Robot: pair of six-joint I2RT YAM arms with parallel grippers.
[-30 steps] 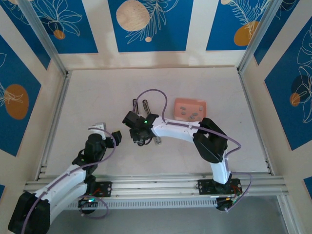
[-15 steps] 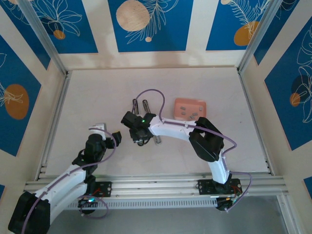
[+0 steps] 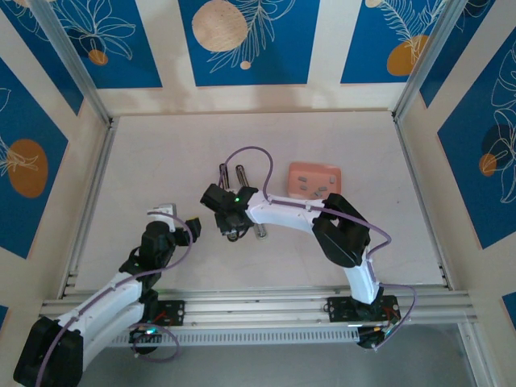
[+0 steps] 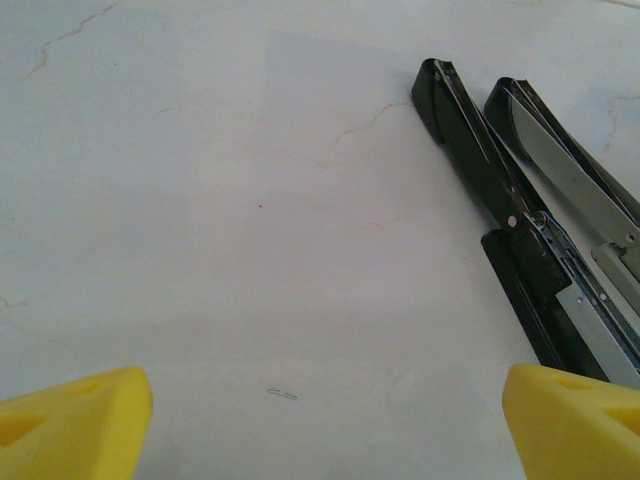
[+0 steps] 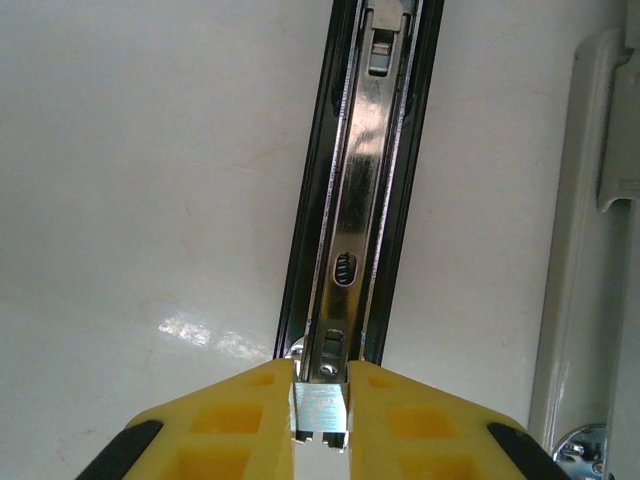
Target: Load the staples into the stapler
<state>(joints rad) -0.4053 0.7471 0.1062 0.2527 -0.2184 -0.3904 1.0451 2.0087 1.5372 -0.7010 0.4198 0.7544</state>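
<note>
The stapler (image 3: 231, 179) lies opened flat on the table, a second, grey stapler beside it. In the right wrist view its black channel with the shiny metal rail (image 5: 355, 230) runs away from my fingers. My right gripper (image 5: 321, 415) is shut on a short silvery strip of staples (image 5: 321, 408), held right over the near end of that rail. More staples (image 3: 319, 190) lie in the pink tray (image 3: 302, 171). My left gripper (image 4: 328, 420) is open, left of the stapler, with bare table between its yellow fingertips (image 4: 75, 415).
The pale grey second stapler (image 5: 585, 250) lies just right of the rail. One loose bent staple (image 4: 282, 394) rests on the table between the left fingers. The right arm (image 3: 282, 214) reaches across the middle; metal frame rails (image 3: 89, 201) border the table.
The right arm has shifted slightly left over the stapler and then held still. The left arm has not moved.
</note>
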